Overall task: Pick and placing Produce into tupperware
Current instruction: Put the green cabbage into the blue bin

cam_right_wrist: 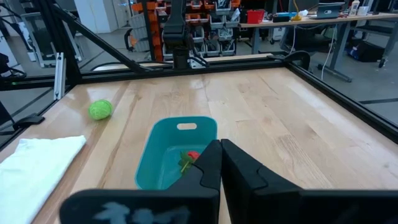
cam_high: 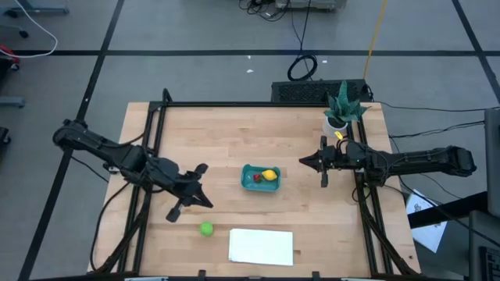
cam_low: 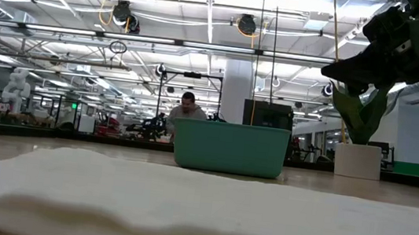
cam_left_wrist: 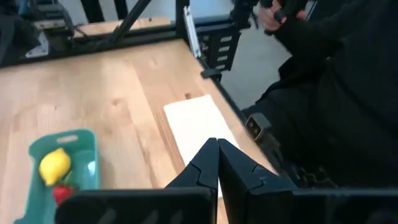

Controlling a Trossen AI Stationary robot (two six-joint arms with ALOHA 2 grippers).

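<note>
With both the left gripper [cam_high: 205,201] and right gripper [cam_high: 303,161] closed and empty, open yours wide around the green ball [cam_high: 205,229] on the tabletop [cam_high: 203,140]: it looks light, textured and likely to roll.

The far middle of the table [cam_high: 211,133] is open wood, so a gripper can pass there freely. The tupperware [cam_high: 251,179] stands in the centre, with the left gripper [cam_high: 201,178] close at its left and the right gripper [cam_high: 306,161] close at its right, both with fingers pressed together. Near the front edge, the green ball [cam_high: 205,229] and the white sheet [cam_high: 261,246] take some room. The potted plant [cam_high: 341,109] blocks the far right corner. Black frame bars [cam_high: 152,156] run along the left and right sides.
</note>
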